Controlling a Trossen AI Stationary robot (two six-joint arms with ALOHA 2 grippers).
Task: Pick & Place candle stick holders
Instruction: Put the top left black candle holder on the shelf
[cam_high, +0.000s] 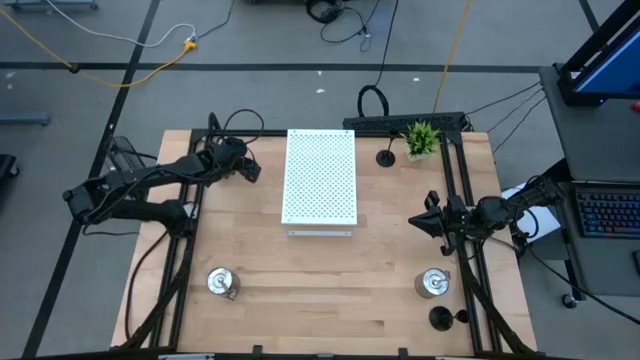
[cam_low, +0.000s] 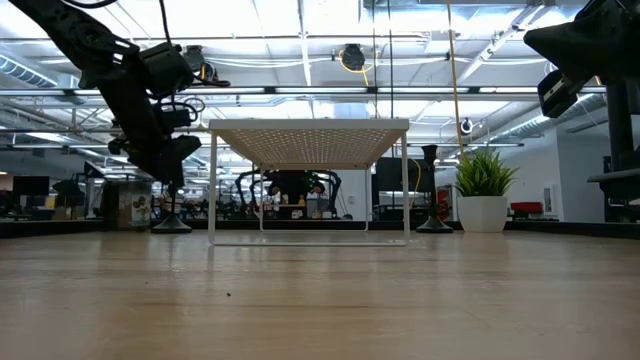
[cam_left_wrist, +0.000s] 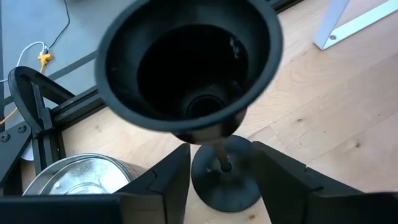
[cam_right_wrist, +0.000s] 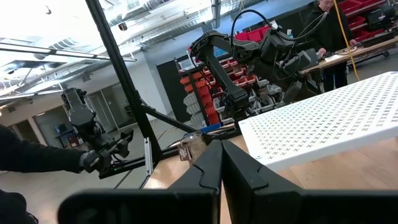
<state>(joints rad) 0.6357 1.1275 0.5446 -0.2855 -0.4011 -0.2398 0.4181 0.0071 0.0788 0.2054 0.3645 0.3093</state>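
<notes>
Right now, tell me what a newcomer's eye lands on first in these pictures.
The white perforated board stands out, raised on legs at the table's middle. Next, the left end effector at the table's back-left, fingers open either side of a black candle stick holder, a silver holder beside it. The right end effector waits shut at the right edge.

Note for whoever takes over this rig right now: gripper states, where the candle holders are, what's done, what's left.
Left gripper: at the table's rear left, jaws open either side of the stem of a black holder, not clamped.
Right gripper: jaws shut, empty, waiting over the right side.
Other holders: rear silver holder beside that black one; second black holder by the plant; front-left silver holder; front-right silver holder with the third black holder in front of it.
Done: no holder is on the white board.
Left: probably close on the stem and lift, then the remaining five.
</notes>
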